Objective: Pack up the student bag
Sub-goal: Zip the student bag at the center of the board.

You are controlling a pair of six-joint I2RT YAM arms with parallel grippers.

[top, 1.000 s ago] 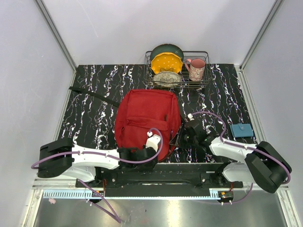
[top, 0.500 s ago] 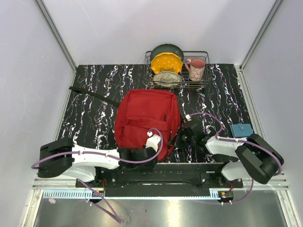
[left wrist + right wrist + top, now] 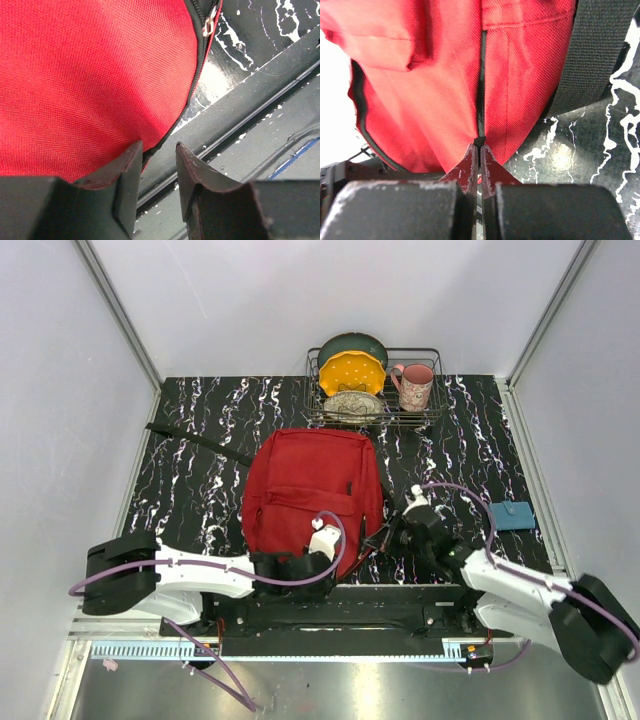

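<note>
Start at your right claw (image 3: 479, 146). Its fingers are pressed together, and as best the wrist view shows they have the small black zipper pull (image 3: 479, 141) pinched at the very tips. Straight ahead of those tips the zipper (image 3: 481, 90) climbs away in 1 dark line through the red fabric. That line is the relation to watch: the track runs dead ahead of the claw, so I judge any haul on the pull should follow it and not cut across.

The black strap (image 3: 592, 50) lies ahead and to the right of the claw, over the marbled table (image 3: 600, 165).

Now your left claw (image 3: 157, 152). Its 2 fingers are apart by a narrow gap and hold nothing. The bag's black-trimmed near edge touches the tip of the left-hand finger, and the red cloth spreads ahead and to the left. A small metal ring (image 3: 209, 22) glints on that edge, further ahead and to the right.

From above, the bag (image 3: 312, 485) lies flat with its long axis running away from both claws. The left claw is at the middle of the near end and the right claw at the near right corner. Both arms are equally close, but only the right 1 has a grip.

Past the bag's far end stands the dish rack (image 3: 375, 390), well clear of either claw.
</note>
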